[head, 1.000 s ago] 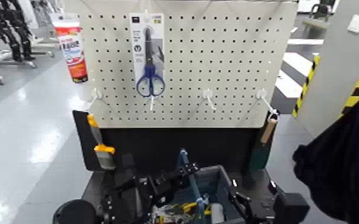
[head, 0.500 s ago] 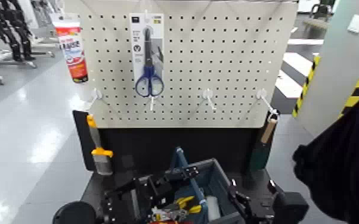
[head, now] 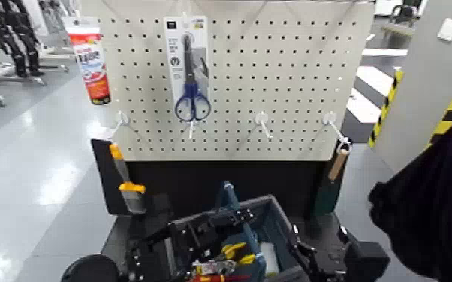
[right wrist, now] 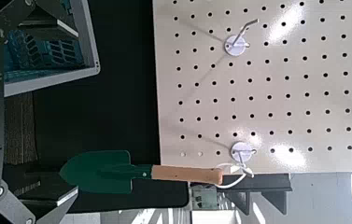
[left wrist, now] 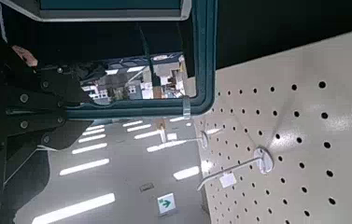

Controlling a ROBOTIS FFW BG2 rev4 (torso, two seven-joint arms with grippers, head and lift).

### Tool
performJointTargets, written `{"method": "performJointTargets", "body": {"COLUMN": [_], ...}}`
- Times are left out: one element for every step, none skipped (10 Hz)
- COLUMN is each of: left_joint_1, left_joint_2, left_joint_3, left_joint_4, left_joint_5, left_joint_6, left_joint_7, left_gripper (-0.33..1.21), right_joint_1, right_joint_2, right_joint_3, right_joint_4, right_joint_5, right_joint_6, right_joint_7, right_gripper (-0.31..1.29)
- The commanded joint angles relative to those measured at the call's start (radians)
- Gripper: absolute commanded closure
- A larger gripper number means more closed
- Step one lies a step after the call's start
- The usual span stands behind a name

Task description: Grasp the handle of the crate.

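Note:
The grey-blue crate [head: 274, 221] sits at the bottom centre of the head view, below the pegboard, with pliers and other tools inside. Its blue-teal handle [head: 231, 204] stands upright over the crate's left part. My left gripper [head: 234, 218] reaches in from the left and is shut on the handle. In the left wrist view the handle [left wrist: 204, 56] arches out from the dark fingers [left wrist: 43, 93]. My right gripper [head: 308, 259] is open and empty, low beside the crate's right side. The crate also shows in the right wrist view [right wrist: 57, 47].
The white pegboard [head: 289, 82] stands just behind, with blue-looped scissors [head: 191, 97], a tube [head: 90, 64] and bare hooks. An orange-and-black tool [head: 126, 184] hangs at left and a green trowel [right wrist: 118, 173] at right. A dark-sleeved person [head: 432, 210] stands at right.
The crate and its handle have shifted slightly up and back with my left gripper on the handle. The right arm has stayed where it was.

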Motion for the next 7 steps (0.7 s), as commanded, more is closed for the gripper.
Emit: {"method": "performJointTargets", "body": {"left_joint_1": [0.023, 0.037, 0.058, 0.073, 0.089, 0.101, 0.113], "left_joint_2": [0.019, 0.037, 0.054, 0.066, 0.072, 0.071, 0.069], "left_joint_3": [-0.019, -0.034, -0.039, -0.037, -0.036, -0.030, -0.028], "left_joint_4": [-0.054, -0.084, -0.116, -0.143, -0.169, -0.192, -0.212], "left_joint_5": [0.065, 0.110, 0.137, 0.156, 0.176, 0.188, 0.203], "left_joint_6": [0.003, 0.007, 0.007, 0.012, 0.021, 0.021, 0.021], "left_joint_7": [0.018, 0.038, 0.056, 0.074, 0.085, 0.104, 0.114], "left_gripper": [1.19, 1.19, 1.19, 1.19, 1.19, 1.19, 1.19], "right_joint_1": [0.001, 0.001, 0.001, 0.001, 0.003, 0.005, 0.006], "right_joint_2": [0.002, 0.002, 0.003, 0.003, 0.005, 0.005, 0.005], "right_joint_3": [0.000, -0.001, -0.001, -0.003, -0.005, -0.006, -0.006], "right_joint_4": [0.002, 0.002, 0.005, 0.005, 0.005, 0.005, 0.007], "right_joint_5": [0.000, 0.003, 0.003, 0.003, 0.005, 0.012, 0.020], "right_joint_6": [0.000, -0.002, -0.006, -0.008, -0.012, -0.020, -0.031], "right_joint_7": [-0.001, -0.001, -0.001, -0.001, -0.001, -0.002, -0.004], "right_gripper": [0.14, 0.14, 0.14, 0.14, 0.14, 0.15, 0.15]}}
